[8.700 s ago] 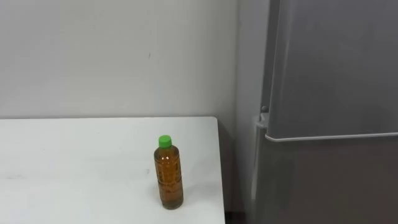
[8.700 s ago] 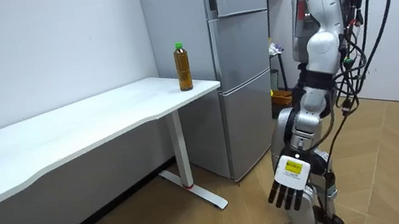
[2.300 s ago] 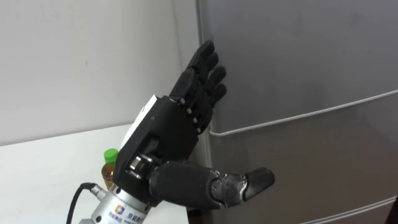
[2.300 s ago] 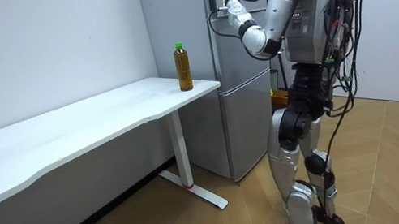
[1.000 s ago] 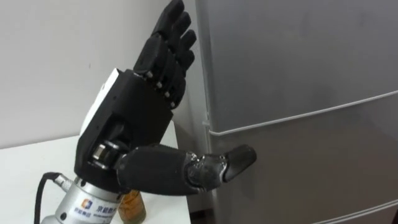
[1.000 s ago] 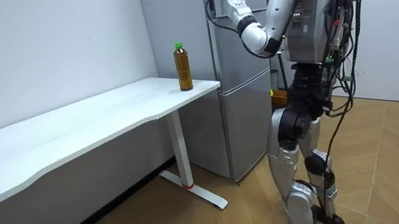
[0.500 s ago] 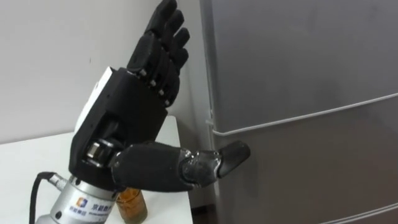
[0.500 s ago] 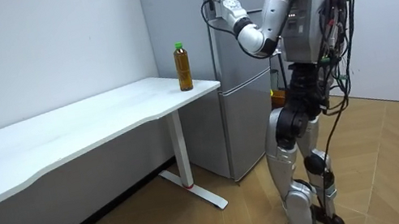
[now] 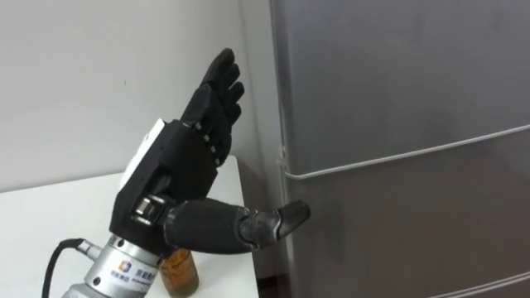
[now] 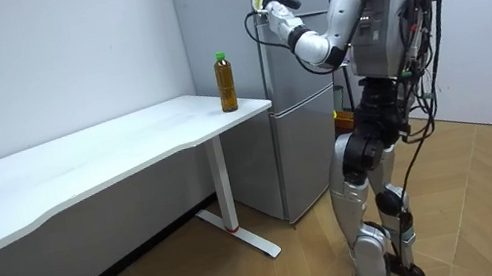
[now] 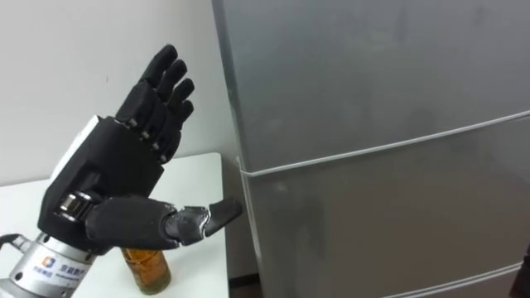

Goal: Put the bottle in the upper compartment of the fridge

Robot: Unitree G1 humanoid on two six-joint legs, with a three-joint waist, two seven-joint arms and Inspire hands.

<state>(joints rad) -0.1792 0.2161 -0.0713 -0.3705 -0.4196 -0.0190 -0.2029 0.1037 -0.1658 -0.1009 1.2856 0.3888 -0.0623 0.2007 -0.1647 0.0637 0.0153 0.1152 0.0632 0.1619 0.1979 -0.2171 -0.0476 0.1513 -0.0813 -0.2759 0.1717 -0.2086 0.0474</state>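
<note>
We've got the left hand (image 9: 178,175) raised beside the fridge (image 9: 497,190), up against the near edge of the upper door (image 9: 397,74). It holds nothing. The fingers (image 9: 217,87) are straight and a little spread, and the thumb (image 9: 277,222) juts sideways towards the fridge, just below the seam (image 9: 414,151) that parts the upper door from the lower door (image 9: 397,240). Whether the thumb touches the metal, we can't tell. Both doors are shut.

The bottle (image 10: 226,83) stands upright on the bench (image 9: 50,215), close to the corner nearest the fridge and not yet picked up. From our head it's partly hidden under the wrist.

So the step in hand, as we read it, is opening that upper door. To do it well, we want the fingertips hooked behind the door's edge on the bench side, above the seam and not below it, or we'd tug the lower door instead. The thumb looks low for that, so we'd lift it.

We curl firmly before pulling: a sealed door tends to resist, and flat fingers would likely slide off smooth metal. We swing it wide enough to leave room for the bottle later. And we mind the wrist, because the bottle sits right beneath it near the bench's edge and a knock could topple it.
</note>
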